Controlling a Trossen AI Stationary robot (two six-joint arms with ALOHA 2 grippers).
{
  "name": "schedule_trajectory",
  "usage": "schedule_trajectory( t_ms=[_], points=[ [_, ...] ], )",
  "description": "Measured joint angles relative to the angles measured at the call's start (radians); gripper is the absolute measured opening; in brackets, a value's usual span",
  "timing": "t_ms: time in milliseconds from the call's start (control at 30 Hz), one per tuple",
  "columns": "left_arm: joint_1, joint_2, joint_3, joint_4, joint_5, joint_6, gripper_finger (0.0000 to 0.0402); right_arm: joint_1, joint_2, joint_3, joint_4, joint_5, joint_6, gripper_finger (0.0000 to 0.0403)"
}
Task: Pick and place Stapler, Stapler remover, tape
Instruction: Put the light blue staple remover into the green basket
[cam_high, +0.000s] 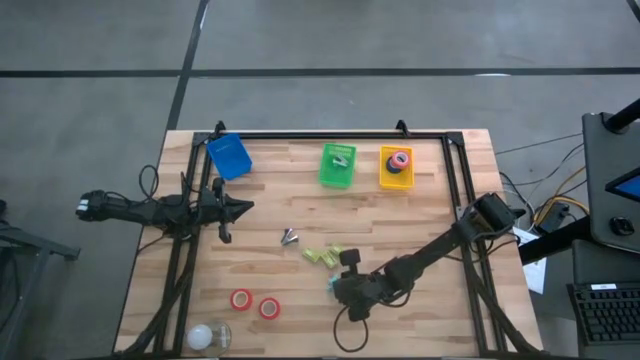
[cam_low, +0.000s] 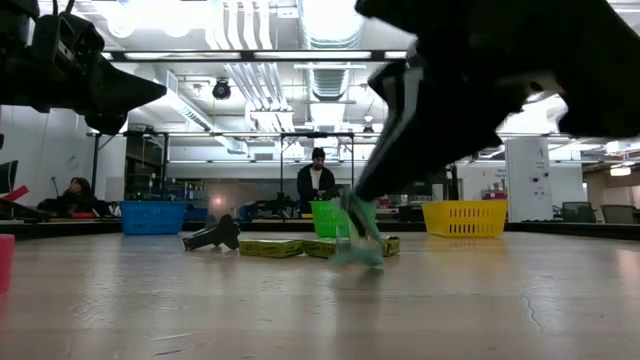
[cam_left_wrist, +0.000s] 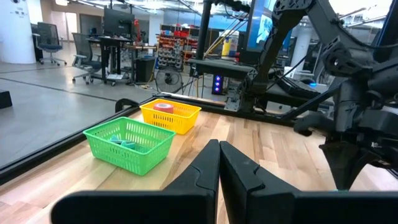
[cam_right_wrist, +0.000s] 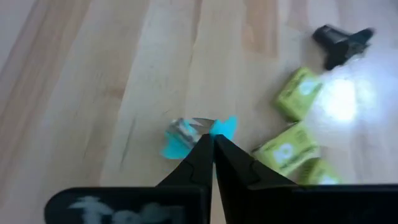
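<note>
Near bench (cam_high: 440, 200) front | right tool (cam_high: 337, 287) pinches turquoise plastic staple remover (cam_right_wrist: 186, 138) | shallow edge grip, may slip | left tool (cam_high: 243, 207) closed, idle.

Turquoise stapler remover (cam_right_wrist: 186, 138) sits pinched on wood; two red tape rolls (cam_high: 254, 303) lie apart.

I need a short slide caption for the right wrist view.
Right gripper, fingers together, at a teal staple remover on the wooden table, beside green boxes.

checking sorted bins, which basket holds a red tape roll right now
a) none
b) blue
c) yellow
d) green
c: the high view shows a red tape roll inside the yellow basket; the left wrist view shows it there too.
</note>
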Motion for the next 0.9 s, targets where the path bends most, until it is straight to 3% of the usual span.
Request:
schedule_trajectory(
  t_ms=[500, 900],
  points=[
    [0.0, 0.0, 0.0, -0.006, 0.0, 0.0, 0.0014, -0.087, -0.014, 0.141, -0.291, 0.106, -0.046, 0.0008],
    [0.0, 0.001, 0.0, -0.012, 0.0, 0.0, 0.0014, -0.328, -0.145, 0.14, -0.34, 0.167, -0.145, 0.0008]
  ],
)
